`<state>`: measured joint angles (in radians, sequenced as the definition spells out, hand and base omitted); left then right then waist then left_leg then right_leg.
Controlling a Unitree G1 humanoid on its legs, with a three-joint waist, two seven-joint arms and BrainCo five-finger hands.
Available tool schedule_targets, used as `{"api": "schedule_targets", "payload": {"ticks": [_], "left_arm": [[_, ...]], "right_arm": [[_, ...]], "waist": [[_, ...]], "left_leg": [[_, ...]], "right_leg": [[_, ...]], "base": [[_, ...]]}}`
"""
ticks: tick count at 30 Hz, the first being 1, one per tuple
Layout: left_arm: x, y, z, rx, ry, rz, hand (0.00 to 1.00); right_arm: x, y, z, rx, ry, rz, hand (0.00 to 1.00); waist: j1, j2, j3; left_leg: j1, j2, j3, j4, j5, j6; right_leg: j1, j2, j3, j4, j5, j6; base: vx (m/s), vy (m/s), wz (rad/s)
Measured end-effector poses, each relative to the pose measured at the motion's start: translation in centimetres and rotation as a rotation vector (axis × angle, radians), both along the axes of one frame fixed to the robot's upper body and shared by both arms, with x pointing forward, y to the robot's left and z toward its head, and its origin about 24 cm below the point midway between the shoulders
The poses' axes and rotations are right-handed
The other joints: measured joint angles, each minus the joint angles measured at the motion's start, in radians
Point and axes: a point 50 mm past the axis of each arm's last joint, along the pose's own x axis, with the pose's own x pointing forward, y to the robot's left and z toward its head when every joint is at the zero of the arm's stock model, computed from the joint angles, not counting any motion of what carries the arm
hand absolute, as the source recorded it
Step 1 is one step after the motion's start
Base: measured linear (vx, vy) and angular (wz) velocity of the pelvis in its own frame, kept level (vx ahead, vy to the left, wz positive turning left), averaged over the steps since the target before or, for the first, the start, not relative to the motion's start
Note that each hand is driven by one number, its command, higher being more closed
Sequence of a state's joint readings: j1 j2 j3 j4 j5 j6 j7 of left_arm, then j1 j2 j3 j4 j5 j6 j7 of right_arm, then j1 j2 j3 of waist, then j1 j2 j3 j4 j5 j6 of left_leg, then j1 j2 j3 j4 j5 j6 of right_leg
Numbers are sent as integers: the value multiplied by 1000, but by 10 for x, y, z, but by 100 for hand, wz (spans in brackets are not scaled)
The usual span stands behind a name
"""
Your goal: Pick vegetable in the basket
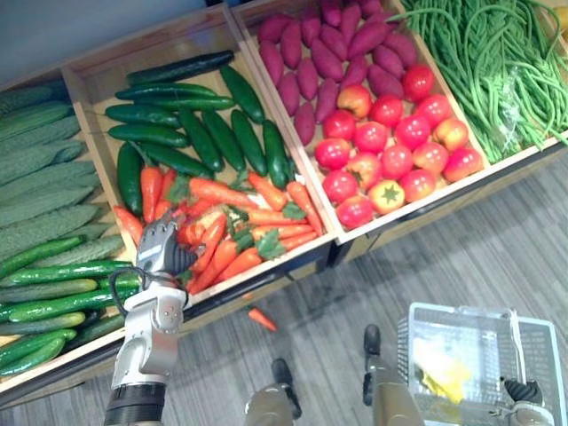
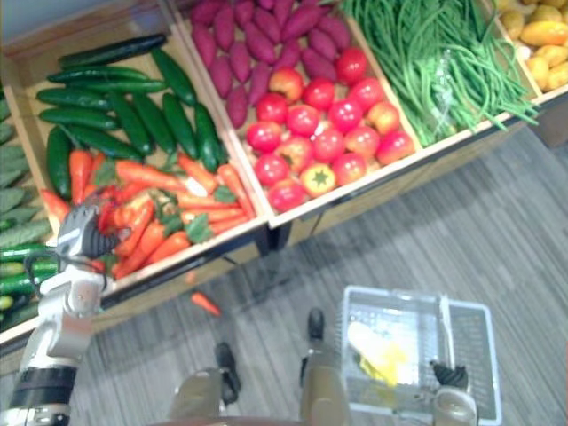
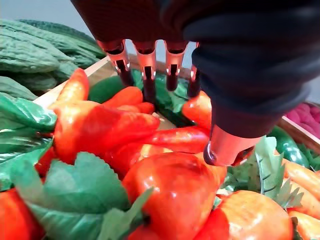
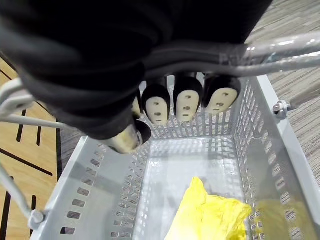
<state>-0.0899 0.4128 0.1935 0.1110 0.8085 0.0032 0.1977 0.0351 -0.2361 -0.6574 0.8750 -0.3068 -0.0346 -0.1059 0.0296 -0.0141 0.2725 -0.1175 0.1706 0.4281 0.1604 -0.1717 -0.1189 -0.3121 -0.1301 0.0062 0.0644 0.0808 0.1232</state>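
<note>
We are holding our left hand (image 2: 84,231) over the near corner of the carrots (image 2: 173,217), which are lying heaped in a wooden crate (image 2: 80,27) in front of dark cucumbers (image 2: 133,124). One loose carrot (image 2: 206,303) is lying on the grey floor (image 2: 497,222) below that crate, and our right hand (image 2: 448,376) is gripping the handle of the white basket (image 2: 475,351), where a yellow item (image 2: 377,355) is sitting.

1. The basket (image 1: 541,351) runs off the picture's bottom edge; the right hand (image 1: 523,391) at its handle is mostly in view there.
2. The crumpled yellow thing (image 4: 207,217) inside it cannot be identified.
3. Whether the fingers (image 3: 149,75) of the left hand (image 1: 160,250) touch the carrots (image 1: 257,217) is unclear.
4. Yellow vegetables (image 2: 543,40) at the shelf's right end are cut off, kind unclear.
</note>
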Motion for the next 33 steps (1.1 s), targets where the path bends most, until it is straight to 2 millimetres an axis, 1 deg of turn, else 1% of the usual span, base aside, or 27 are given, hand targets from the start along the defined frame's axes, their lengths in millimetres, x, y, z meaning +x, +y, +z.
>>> {"api": "schedule_targets", "payload": {"ticks": [4, 11, 15, 22, 25, 27, 30, 32, 33], "left_arm": [[-1, 0, 1, 6, -23, 9, 0], [1, -1, 4, 33, -37, 9, 0], [8, 0, -4, 21, 1, 21, 0], [13, -3, -7, 9, 11, 17, 0], [12, -8, -14, -12, 34, 3, 0], [12, -9, -22, -19, 67, 0, 0], [10, -10, -28, -30, 92, -2, 0], [7, -13, -38, -55, 123, 3, 0], [7, -14, -39, -57, 122, 3, 0]], "right_arm": [[0, 1, -1, -1, 0, -4, 100], [1, 5, -3, 0, 6, 6, 100], [4, 7, -3, -3, 7, 28, 100], [4, 7, -2, -6, -2, 31, 100], [4, 7, -2, -6, -3, 31, 100], [4, 7, -2, -7, -2, 31, 100], [4, 7, -2, -7, -2, 32, 100], [3, 7, -3, -6, 1, 31, 100], [3, 7, -3, -6, 2, 30, 100]], "waist": [[0, -2, -3], [-1, -17, -14], [-1, -21, -27], [-1, -22, -27], [-1, -21, -28], [-1, -21, -28], [-1, -20, -29], [-2, -19, -30], [-1, -19, -30]], "left_leg": [[-1, -1, -1, 0, 0, 0], [-6, -1, 0, 1, 0, 0], [-24, 1, 1, 6, 0, 0], [-34, 7, -2, 21, 0, 0], [-36, 10, -2, 26, -1, 0], [-38, 14, 0, 33, -3, -1], [-39, 16, 2, 34, -3, -1], [-38, 18, 3, 34, -3, -2], [-38, 18, 3, 34, -3, -2]], "right_leg": [[0, -1, 0, 0, 0, 0], [-7, -1, 0, 0, 1, 0], [-18, 0, 1, -13, 14, -4], [-18, 2, 1, -19, 21, -6], [-18, 4, 1, -19, 22, -6], [-16, 7, 2, -26, 27, -7], [-16, 10, 3, -29, 29, -8], [-16, 12, 4, -29, 29, -8], [-16, 12, 4, -29, 29, -8]], "base": [[0, 0, 0], [0, 0, 0], [0, 0, 0], [-21, -22, 0], [-43, -43, -1], [-40, -44, -3], [-27, -41, -4], [-7, -19, -1], [-14, -37, -1]]}}
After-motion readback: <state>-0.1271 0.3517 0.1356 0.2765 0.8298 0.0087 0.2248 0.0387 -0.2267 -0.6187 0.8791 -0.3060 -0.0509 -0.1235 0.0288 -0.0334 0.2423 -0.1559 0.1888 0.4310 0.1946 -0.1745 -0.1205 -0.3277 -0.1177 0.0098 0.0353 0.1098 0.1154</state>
